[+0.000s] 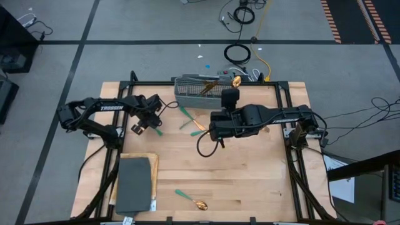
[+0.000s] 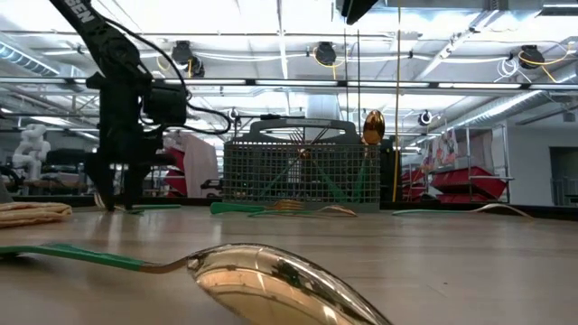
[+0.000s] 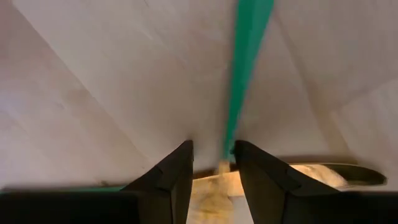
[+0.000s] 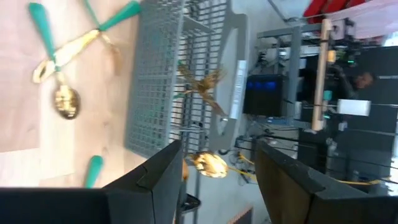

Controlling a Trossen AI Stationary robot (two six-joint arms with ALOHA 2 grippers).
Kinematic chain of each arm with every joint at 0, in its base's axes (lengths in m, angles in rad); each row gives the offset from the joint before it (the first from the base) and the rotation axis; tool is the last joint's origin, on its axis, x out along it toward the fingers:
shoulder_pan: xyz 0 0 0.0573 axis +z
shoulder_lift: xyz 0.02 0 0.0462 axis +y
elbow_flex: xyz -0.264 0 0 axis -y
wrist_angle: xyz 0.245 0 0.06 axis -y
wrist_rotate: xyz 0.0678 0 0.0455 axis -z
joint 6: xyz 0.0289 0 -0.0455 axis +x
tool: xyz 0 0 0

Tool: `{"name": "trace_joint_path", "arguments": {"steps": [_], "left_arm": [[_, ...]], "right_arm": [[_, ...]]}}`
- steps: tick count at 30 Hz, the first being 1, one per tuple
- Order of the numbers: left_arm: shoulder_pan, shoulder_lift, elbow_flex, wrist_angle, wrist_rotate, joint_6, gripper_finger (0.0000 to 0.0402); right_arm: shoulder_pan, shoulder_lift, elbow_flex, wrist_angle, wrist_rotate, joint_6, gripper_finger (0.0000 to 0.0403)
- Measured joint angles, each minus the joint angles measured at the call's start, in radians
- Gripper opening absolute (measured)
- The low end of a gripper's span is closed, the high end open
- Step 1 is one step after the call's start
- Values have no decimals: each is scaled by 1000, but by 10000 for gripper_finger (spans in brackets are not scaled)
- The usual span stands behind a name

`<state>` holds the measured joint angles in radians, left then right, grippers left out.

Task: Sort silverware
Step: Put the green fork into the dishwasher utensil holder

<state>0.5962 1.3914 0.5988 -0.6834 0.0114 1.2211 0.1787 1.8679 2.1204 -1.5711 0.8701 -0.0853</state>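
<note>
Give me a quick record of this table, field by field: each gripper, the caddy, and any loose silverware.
left gripper: down at the table, jaws astride a teal-handled utensil lying flat
right gripper: raised by the caddy, jaws open, nothing between the fingers
mesh caddy: far edge of the table, some pieces standing inside
loose silverware: crossed pieces mid-table; one spoon near the front edge
grey pad: front left

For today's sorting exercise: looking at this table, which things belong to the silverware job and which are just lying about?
Part of the job:
gold-headed, teal-handled spoon near the front edge
crossed teal-handled pieces before the caddy
grey mesh caddy, holding gold cutlery

Just lying about:
dark grey flat pad
coiled black cable on the floor
</note>
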Motion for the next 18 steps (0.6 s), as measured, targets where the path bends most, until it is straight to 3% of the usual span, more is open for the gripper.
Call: {"name": "trace_joint_path", "arguments": {"steps": [6, 14, 18], "left_arm": [[0, -2, -31, 40, -1, 44, 113], [-1, 0, -32, 53, 16, -11, 11], [-28, 3, -16, 42, -69, -38, 8]], "right_arm": [[6, 0, 0, 0, -16, 22, 185], [36, 0, 0, 0, -10, 22, 185], [47, 0, 0, 0, 20, 21, 185]]}}
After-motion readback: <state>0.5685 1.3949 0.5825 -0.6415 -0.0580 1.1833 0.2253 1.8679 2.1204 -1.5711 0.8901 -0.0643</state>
